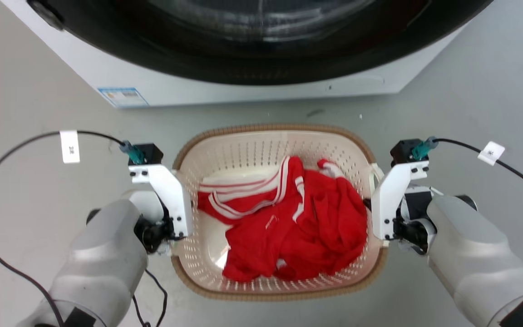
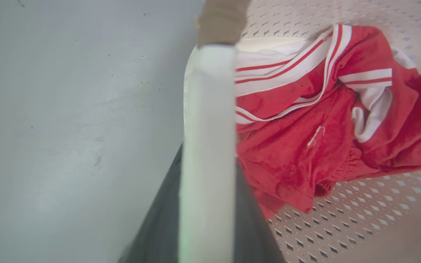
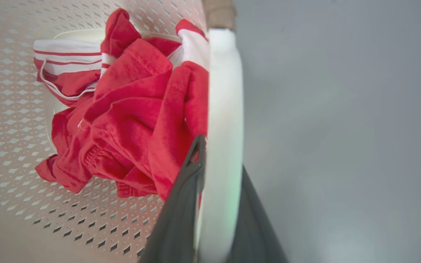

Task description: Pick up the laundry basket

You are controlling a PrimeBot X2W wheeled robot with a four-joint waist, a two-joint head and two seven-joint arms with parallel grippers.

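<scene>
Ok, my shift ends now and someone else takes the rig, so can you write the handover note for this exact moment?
Grippers: the left gripper is shut on the left handle of the laundry basket, one finger on each side. The right gripper is shut the same way on the right handle.
Things: the basket sits in front of the washing machine, with red and white clothes inside.
Done: both handles are gripped.
Left: raise both arms together and keep the basket level. I cannot tell whether it has left the floor yet.
</scene>
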